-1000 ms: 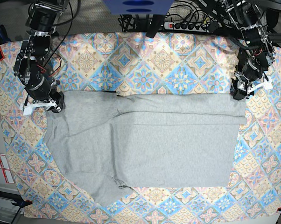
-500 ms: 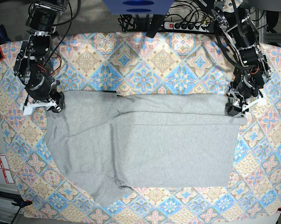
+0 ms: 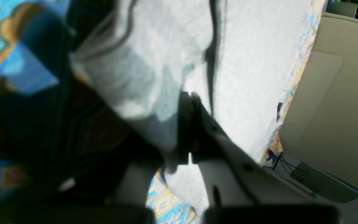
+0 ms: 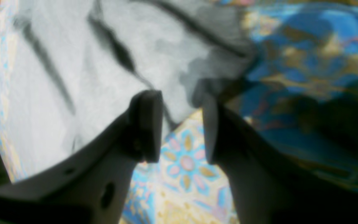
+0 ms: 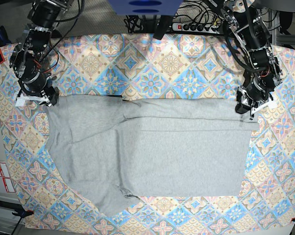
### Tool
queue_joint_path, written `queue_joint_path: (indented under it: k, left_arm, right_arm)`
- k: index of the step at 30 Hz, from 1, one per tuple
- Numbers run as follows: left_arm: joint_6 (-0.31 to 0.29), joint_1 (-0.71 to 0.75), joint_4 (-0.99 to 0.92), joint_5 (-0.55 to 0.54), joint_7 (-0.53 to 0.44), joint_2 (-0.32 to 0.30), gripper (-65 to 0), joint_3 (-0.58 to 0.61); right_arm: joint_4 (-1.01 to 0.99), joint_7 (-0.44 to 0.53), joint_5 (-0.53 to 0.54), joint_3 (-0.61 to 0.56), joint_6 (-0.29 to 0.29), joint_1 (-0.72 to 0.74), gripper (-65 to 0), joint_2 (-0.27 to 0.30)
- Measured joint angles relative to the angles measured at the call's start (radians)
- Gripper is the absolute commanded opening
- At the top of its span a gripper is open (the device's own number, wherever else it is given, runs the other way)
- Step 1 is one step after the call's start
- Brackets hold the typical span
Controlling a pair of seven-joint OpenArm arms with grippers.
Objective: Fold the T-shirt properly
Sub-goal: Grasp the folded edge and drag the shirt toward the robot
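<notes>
Patterned tablecloth (image 5: 152,73) in pastel blue, pink and cream diamonds covers the table, edge to edge in base view. Black power strip (image 5: 196,27) with cables at 12 o'clock, over the cloth. White labels with red print (image 5: 0,176) at 8 o'clock, off the cloth. Blue block (image 5: 142,6) at top centre. Beige panel (image 3: 331,102) at 3 o'clock in left wrist view

The T-shirt (image 5: 152,152) lies spread across the middle of the tablecloth (image 5: 186,68).
</notes>
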Motion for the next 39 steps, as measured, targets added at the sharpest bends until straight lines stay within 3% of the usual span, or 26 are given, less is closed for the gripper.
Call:
queue_joint_path:
  k: [7,22,24,29,36,39]
  left_arm:
    - [0.0,0.0,0.0,-0.001,0.0,0.0,-65.0,0.0]
    - [0.0,0.0,0.0,0.0,0.0,0.0,-65.0,-0.002]
    - [0.0,0.0,0.0,-0.001,0.0,0.0,-65.0,-0.001]
    - [-0.003,0.015,0.005,-0.006,0.0,0.0,-65.0,-0.001]
    - [0.0,0.128,0.169,-0.008,0.009,-0.001,-65.0,0.001]
    - [0.0,0.175,0.202,-0.006,0.056,0.0,-65.0,-0.002]
  right_arm:
    - [-0.135,0.014,0.018,0.024,0.003,0.01,-43.9,0.004]
    - [-0.333,0.039,0.023,0.023,0.018,0.179,-44.4,0.016]
    - [-0.337,0.042,0.025,0.023,0.018,0.184,-48.1,0.015]
    - [-0.32,0.03,0.02,0.024,0.014,0.171,-65.0,0.01]
    - [-0.212,0.005,0.024,0.019,0.016,0.068,-65.0,0.006]
    - [-0.157,0.005,0.017,0.021,0.011,0.018,-65.0,0.006]
